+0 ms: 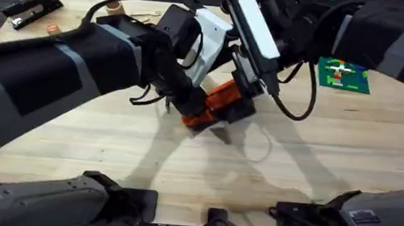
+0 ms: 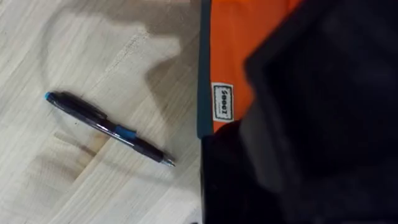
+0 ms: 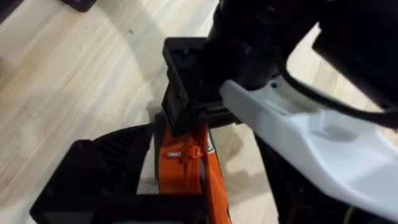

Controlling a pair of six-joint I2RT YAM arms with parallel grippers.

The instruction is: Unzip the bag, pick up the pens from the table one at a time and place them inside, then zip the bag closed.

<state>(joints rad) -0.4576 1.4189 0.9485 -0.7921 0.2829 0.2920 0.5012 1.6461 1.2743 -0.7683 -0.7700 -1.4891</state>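
Observation:
The orange bag with its dark base lies at the middle of the table. Both arms meet over it. My left gripper clamps the bag's near-left end; in the right wrist view its black jaws sit on the end of the bag, whose zip runs down the middle. My right gripper hovers at the other end, right over the fabric. In the left wrist view the bag shows a small white label, and one dark pen with blue accents lies on the wood beside it.
A black stapler-like tool and a tape roll lie at the far left. A green card sits at the far right. Bare wood stretches in front of the bag.

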